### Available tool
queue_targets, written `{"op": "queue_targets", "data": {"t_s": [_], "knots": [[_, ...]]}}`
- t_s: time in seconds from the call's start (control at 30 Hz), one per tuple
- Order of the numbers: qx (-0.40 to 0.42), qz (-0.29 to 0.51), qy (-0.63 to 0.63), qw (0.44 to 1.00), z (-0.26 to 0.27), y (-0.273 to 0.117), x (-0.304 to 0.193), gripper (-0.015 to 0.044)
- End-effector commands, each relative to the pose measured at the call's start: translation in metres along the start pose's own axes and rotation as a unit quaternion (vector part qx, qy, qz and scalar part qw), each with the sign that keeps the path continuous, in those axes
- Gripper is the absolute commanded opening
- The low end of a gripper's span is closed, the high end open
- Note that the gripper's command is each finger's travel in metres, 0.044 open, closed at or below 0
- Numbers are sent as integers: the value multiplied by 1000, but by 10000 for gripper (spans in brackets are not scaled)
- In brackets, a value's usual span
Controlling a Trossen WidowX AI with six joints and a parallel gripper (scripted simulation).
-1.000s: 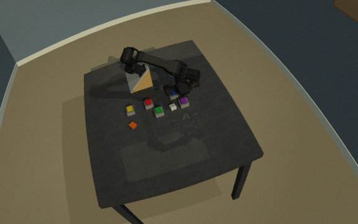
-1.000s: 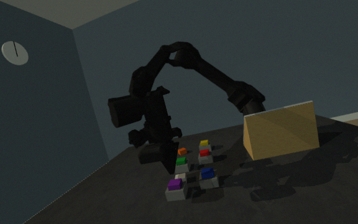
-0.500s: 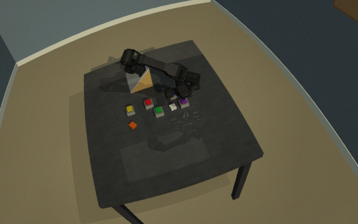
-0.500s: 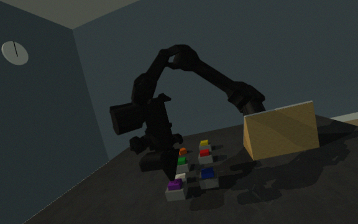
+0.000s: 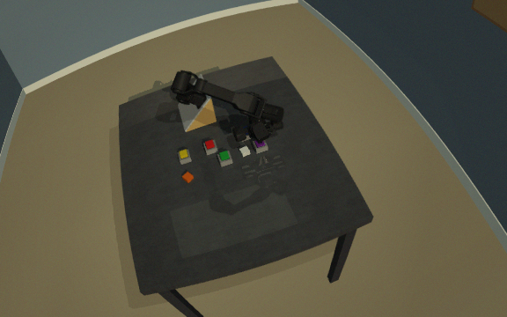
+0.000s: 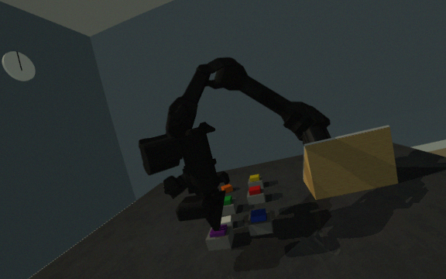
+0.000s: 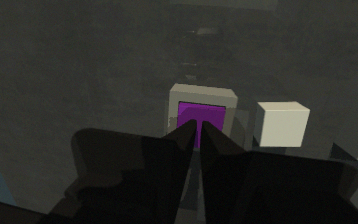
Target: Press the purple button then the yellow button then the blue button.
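Purple button (image 7: 201,119): square purple cap in a pale grey housing, directly under the fingertips; contact looks likely, though the dim exterior view leaves it unsure.
Buttons: five, left to right in the top view: yellow button (image 5: 184,154), red button (image 5: 209,144), green button (image 5: 224,156), purple; blue button (image 6: 258,215) shows only in the exterior view.
Blocks: two, orange block (image 5: 187,177) far right of the fingers, white block (image 7: 281,123) just beside them on the right.
Gripper (image 7: 198,126): fingers pressed together, holding nothing, pointing down.
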State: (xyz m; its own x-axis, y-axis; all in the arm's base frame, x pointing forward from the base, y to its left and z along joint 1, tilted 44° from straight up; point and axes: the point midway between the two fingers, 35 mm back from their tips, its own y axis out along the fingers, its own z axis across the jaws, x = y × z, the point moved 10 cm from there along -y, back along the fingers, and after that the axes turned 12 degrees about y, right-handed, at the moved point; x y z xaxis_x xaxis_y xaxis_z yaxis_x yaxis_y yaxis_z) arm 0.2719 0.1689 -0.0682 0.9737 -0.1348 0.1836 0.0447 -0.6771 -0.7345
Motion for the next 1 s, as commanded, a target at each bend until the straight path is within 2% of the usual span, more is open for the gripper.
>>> {"op": "queue_targets", "data": {"t_s": [0.0,0.3,0.43,0.6,0.73,0.9,0.97], "knots": [[-4,1,-5,1000,0,3,-2,20],[-4,1,-5,1000,0,3,-2,20],[-3,1,-5,1000,1,-29,-1,20],[-3,1,-5,1000,1,-35,-1,20],[-3,2,-6,1000,2,-90,-1,20],[-2,2,-6,1000,-1,-95,0,20],[1,3,-7,1000,-19,-99,10,20]]}}
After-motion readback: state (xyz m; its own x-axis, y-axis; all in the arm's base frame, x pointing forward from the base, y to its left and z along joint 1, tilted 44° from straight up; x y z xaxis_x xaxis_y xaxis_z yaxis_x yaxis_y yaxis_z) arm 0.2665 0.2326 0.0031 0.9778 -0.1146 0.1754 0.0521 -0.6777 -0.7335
